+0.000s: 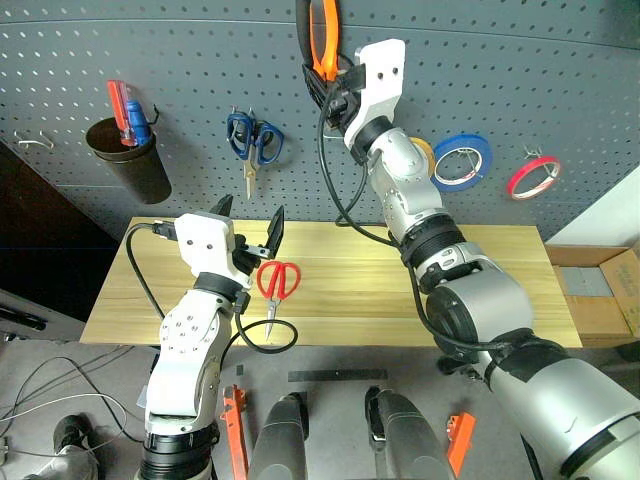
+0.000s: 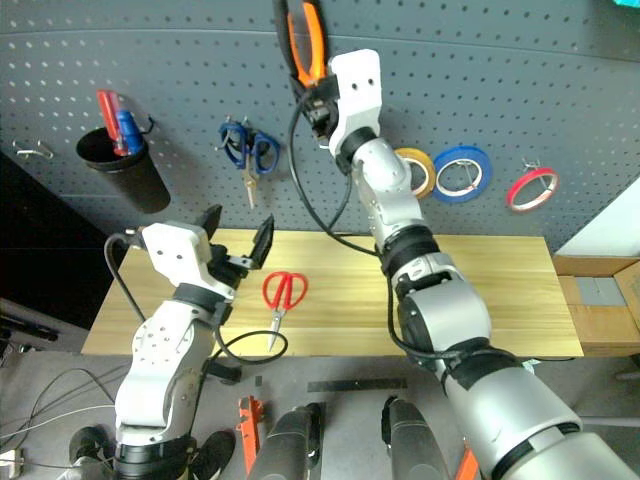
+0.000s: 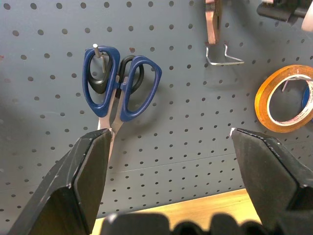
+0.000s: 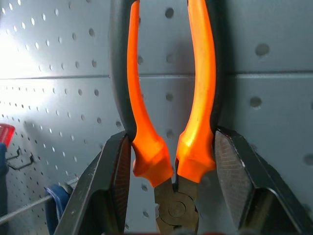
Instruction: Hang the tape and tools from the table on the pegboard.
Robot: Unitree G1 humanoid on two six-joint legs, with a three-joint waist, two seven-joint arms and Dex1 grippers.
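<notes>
Right gripper: squeezing orange-and-black-handled pliers, high in front of dark grey pegboard.
Left gripper: wide open, holding nothing.
Red-handled scissors: flat on pale wood table.

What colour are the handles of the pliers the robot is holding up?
Orange and black. The pliers, clamped in the right tool, show best in the right wrist view.

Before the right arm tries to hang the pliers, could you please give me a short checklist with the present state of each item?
1. Right gripper holds the pliers firmly, a finger on each handle: ok.
2. Pliers' handles still out in front of the pegboard: not ok.
3. Handles lined up over a hook: cannot tell; their tops run out of view.
4. Left gripper open, empty and apart from the right arm: ok.
5. Red-handled scissors lying on the table, not yet hung: not ok.
6. Red tape hanging on the pegboard: ok.
</notes>
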